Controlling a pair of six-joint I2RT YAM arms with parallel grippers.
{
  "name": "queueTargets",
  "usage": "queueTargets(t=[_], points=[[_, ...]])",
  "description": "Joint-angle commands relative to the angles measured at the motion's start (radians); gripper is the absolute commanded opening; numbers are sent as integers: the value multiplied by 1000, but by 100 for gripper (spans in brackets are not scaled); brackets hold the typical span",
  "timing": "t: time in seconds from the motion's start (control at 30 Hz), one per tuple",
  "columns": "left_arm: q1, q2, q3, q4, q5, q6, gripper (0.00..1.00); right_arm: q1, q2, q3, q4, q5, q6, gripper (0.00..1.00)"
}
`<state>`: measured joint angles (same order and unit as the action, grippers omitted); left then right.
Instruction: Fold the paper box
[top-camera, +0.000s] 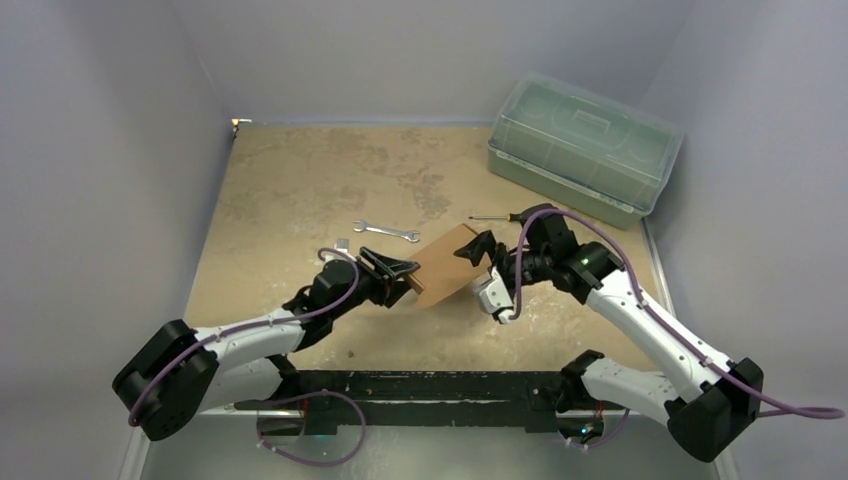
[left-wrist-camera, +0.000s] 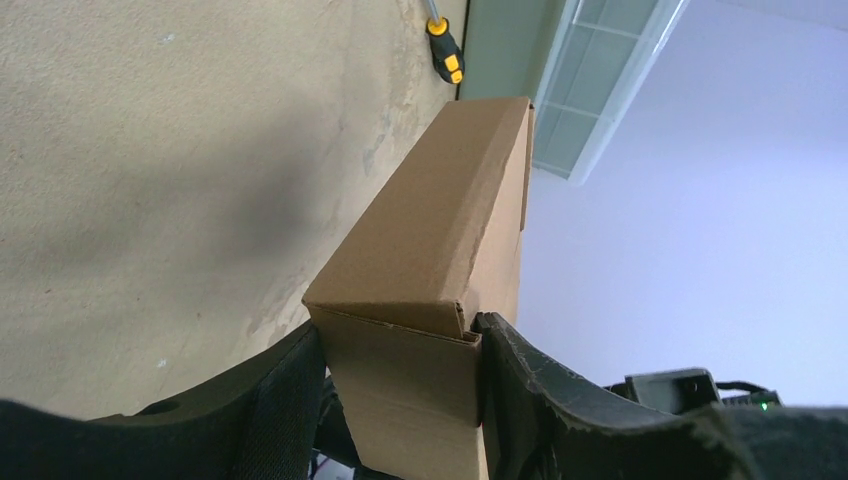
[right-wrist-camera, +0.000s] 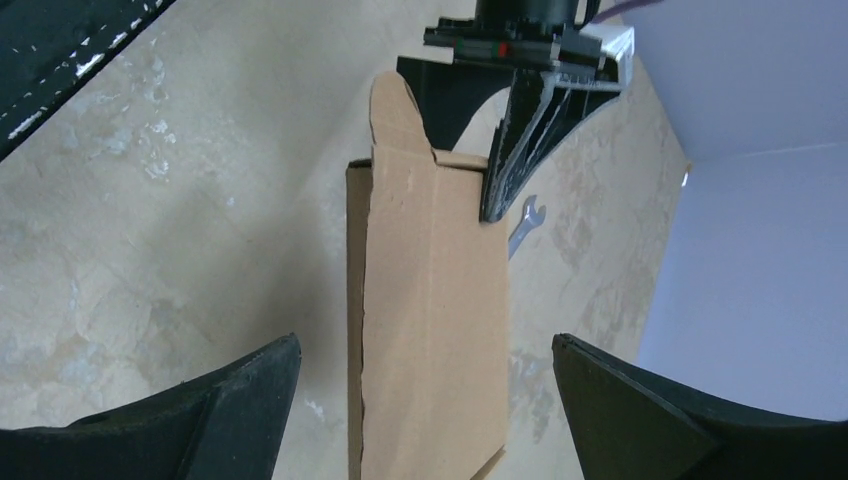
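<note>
Slippage is the main worry; the paper box (top-camera: 445, 265) hangs above the counter (top-camera: 300, 180) between the two arms, clamped at one end only by the left fingers (left-wrist-camera: 530, 390), which press on its opposite sides; the right fingers (right-wrist-camera: 240, 400) stand spread wide on either side of the other end, touching nothing. Should they close off-centre or push along the sleeve, the box could pivot or slide out of that single hold; too hard a squeeze could buckle the hollow walls. A rounded flap (right-wrist-camera: 395, 110) juts out untucked beside the left fingers; pressing it there risks a clash between the arms, or a creased flap.
</note>
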<state>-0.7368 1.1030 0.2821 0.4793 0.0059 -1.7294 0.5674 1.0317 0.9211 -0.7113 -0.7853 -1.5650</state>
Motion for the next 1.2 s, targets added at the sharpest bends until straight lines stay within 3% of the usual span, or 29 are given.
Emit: queueTargets(t=[0.0,0.5,0.7,0.9,1.17], points=[[29,53,-2,115,67,-101,5,63,-14,-24,93,85,-34,99],[57,85,-40,234,108,-173,5,195,-24,-295,637,412,84,99],[58,92,-48,251,109,-178,5,215,-23,-401,842,475,61,92],[59,94,-57,267,108,-182,7,233,-21,-459,993,506,78,78],[60,85,-79,274,93,-187,11,236,-19,-415,893,470,110,47]])
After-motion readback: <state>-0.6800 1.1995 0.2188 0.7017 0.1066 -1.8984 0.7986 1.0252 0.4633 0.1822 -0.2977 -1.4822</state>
